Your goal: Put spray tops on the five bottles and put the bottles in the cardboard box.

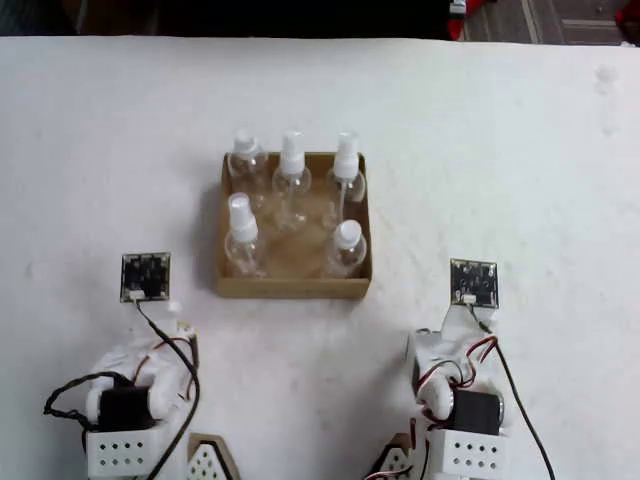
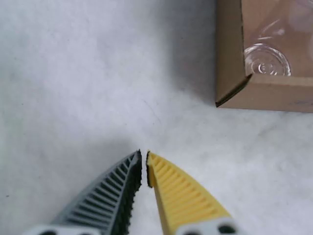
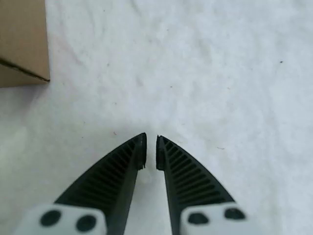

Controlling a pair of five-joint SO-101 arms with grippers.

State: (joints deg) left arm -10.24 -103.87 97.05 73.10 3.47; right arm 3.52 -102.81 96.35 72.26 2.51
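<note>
The cardboard box (image 1: 293, 288) sits mid-table and holds several clear bottles, each upright with a white spray top, such as the back-left bottle (image 1: 246, 165) and the front-right bottle (image 1: 346, 245). My left gripper (image 2: 144, 154) hovers low over bare table, shut and holding nothing, short of the box corner (image 2: 230, 58); a bottle base (image 2: 266, 61) shows inside the box. My right gripper (image 3: 150, 139) is likewise shut and holding nothing, over the table beside the box's other front corner (image 3: 22, 44).
Both arms are folded back at the near table edge, the left arm (image 1: 125, 410) and the right arm (image 1: 460, 400), either side of the box. White tabletop stretches all around the box. A small wooden piece (image 1: 208, 460) lies at the front edge.
</note>
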